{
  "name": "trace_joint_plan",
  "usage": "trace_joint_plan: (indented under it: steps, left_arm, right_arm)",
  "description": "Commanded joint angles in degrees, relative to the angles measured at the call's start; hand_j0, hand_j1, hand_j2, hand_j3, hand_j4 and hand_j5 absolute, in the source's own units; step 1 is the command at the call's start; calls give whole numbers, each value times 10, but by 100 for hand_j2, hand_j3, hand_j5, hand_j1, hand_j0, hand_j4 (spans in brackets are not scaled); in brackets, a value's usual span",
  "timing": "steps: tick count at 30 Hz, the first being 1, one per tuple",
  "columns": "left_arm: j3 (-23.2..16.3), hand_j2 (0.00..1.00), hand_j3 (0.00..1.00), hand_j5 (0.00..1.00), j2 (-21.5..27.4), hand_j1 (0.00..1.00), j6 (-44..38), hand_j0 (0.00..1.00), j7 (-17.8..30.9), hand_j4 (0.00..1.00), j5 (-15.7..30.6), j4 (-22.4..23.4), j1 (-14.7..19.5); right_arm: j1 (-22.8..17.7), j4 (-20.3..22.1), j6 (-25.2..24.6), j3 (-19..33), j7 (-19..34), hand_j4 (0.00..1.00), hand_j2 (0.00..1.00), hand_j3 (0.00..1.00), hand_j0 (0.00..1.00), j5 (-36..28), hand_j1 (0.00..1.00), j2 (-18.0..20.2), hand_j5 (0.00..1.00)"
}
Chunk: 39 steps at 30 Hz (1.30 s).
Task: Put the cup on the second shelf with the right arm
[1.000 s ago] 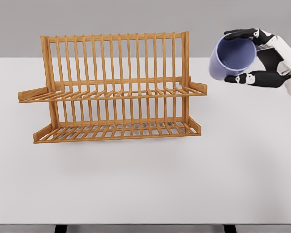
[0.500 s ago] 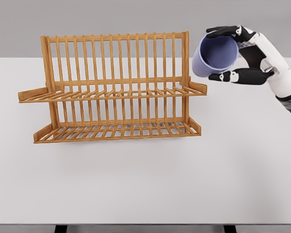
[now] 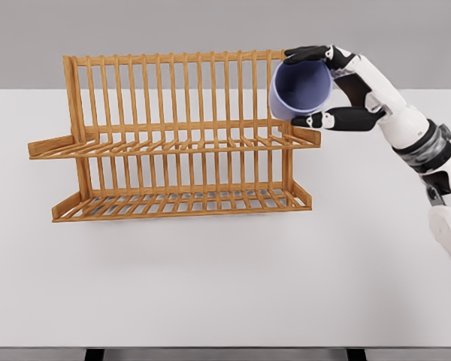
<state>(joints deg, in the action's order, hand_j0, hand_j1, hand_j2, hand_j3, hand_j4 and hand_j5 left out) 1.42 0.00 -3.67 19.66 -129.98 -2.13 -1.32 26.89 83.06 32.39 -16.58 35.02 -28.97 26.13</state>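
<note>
Right robot hand point(image 3: 321, 84) has its fingers wrapped around the lavender cup point(image 3: 301, 91), tipped sideways, right above the wooden dish rack's point(image 3: 173, 135) upper shelf.

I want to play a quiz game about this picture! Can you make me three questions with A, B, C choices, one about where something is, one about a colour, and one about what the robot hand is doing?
1. Where is the cup?
A. lying on the table
B. up in the air at the right end of the rack, by its top shelf
C. on the bottom shelf

2. What colour is the cup?
A. red
B. green
C. light purple-blue

3. What is the right robot hand doing?
A. holding the cup tipped, its opening facing us
B. resting flat on the table
C. pushing the rack over

Answers:
1. B, the cup hangs in front of the wooden rack at its right post, above the top shelf.
2. C, its wall and inside look pale purple-blue.
3. A, black fingers sit above and below the cup, and we see inside it.
</note>
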Motion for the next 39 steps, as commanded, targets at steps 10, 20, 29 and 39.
trace_joint_plan:
  steps: [10, 20, 29, 39]
  left_arm:
    - [0, 100, 100, 100, 0, 100, 0, 100, 0, 100, 0, 0, 0]
    - [0, 100, 100, 100, 0, 100, 0, 100, 0, 100, 0, 0, 0]
    - [0, 100, 100, 100, 0, 100, 0, 100, 0, 100, 0, 0, 0]
    - [0, 100, 100, 100, 0, 100, 0, 100, 0, 100, 0, 0, 0]
  right_arm:
    - [11, -47, 26, -28, 0, 73, 73, 73, 73, 20, 73, -28, 73]
    - [11, -59, 26, -39, 0, 75, 75, 75, 75, 21, 75, -33, 75]
    - [13, -52, 26, -42, 0, 100, 100, 100, 100, 23, 100, -32, 100]
    - [11, -10, 26, -40, 0, 100, 100, 100, 100, 20, 100, -25, 100]
